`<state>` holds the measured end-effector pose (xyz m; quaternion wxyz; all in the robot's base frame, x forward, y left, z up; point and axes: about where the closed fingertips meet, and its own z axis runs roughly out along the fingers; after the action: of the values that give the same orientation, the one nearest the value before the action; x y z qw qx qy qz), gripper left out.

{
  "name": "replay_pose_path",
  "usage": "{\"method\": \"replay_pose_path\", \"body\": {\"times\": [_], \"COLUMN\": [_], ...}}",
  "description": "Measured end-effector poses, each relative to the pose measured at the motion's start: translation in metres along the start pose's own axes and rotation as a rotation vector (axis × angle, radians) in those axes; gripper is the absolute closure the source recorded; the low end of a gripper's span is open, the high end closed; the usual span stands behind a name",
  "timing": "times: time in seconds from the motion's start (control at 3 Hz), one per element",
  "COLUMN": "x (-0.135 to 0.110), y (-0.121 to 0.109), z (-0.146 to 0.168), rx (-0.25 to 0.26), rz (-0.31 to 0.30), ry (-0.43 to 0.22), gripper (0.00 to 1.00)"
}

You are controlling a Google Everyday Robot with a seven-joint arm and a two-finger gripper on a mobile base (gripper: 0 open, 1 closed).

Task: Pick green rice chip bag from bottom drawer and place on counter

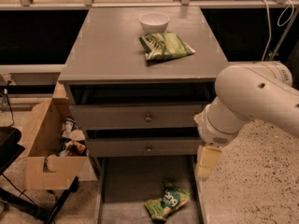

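Note:
The green rice chip bag lies flat on the grey floor of the open bottom drawer, toward its front right. The counter is the wide grey top of the cabinet. My white arm reaches in from the right. The gripper, a cream-coloured end piece, hangs at the drawer's right wall, above and to the right of the bag, apart from it and holding nothing that I can see.
A paler green bag and a white bowl sit at the back right of the counter. Two shut drawers with round knobs are above the open one. An open cardboard box of items stands left of the cabinet.

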<state>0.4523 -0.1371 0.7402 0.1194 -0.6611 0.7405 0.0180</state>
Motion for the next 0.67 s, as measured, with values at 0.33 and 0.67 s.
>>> {"method": "replay_pose_path", "body": {"times": [0.33, 0.67], "x": [-0.012, -0.02], "y": [0.005, 0.016], "z": [0.029, 0.097], "rx": [-0.033, -0.101], "rz": [-0.037, -0.074], "ry": [0.033, 0.036], "gripper": [0.0, 0.0]}}
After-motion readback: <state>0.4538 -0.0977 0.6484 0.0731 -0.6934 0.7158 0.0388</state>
